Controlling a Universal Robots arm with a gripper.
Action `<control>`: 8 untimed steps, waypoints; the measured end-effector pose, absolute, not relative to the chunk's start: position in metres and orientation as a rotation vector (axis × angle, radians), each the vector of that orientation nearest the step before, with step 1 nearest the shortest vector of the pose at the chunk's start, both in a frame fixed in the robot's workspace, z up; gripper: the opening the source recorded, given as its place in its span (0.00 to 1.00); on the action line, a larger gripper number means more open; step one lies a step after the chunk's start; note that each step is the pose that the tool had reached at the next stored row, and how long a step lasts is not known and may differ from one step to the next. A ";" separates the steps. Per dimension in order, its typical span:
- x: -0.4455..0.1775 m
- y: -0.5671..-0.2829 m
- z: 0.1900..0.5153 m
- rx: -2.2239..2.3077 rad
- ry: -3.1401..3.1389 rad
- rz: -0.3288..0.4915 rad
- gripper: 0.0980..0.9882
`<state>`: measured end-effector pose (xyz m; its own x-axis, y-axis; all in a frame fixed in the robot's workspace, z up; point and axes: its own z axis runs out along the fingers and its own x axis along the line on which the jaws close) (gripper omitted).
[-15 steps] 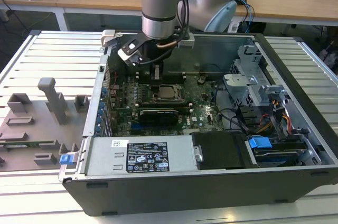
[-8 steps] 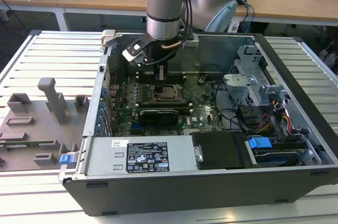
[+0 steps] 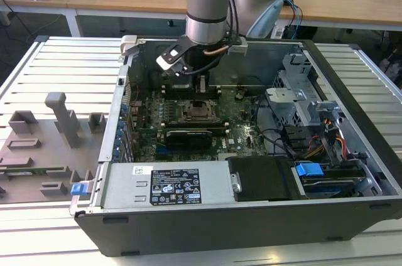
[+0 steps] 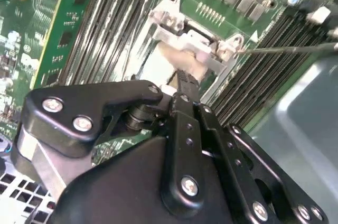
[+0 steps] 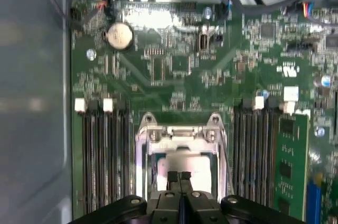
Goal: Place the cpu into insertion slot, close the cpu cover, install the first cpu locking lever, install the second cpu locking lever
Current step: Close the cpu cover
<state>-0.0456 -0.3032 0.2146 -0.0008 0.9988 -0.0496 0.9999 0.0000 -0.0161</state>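
above the insertion slot, the tool, fingers pressed together, points down at the cpu, lying flat, silvery face up, framed by the flat cpu cover.

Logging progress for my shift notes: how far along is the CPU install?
Done: the cpu sits in the insertion slot, framed by the cpu cover, which looks lowered. In hand: the gripper, jaws shut, hovers over the chip. Left: a thin locking lever juts free, so latching appears undone.

White printed label on the grey power supply box, print too small to read
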 end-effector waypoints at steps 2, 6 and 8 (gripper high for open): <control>-0.059 -0.303 0.215 2.203 2.203 -0.070 0.01; -0.074 -0.303 0.213 2.202 2.203 -0.068 0.01; -0.076 -0.303 0.211 2.202 2.203 -0.068 0.01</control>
<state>-0.0761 -0.3033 0.2114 -0.0004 0.9988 -0.0492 0.9999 -0.0002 -0.0125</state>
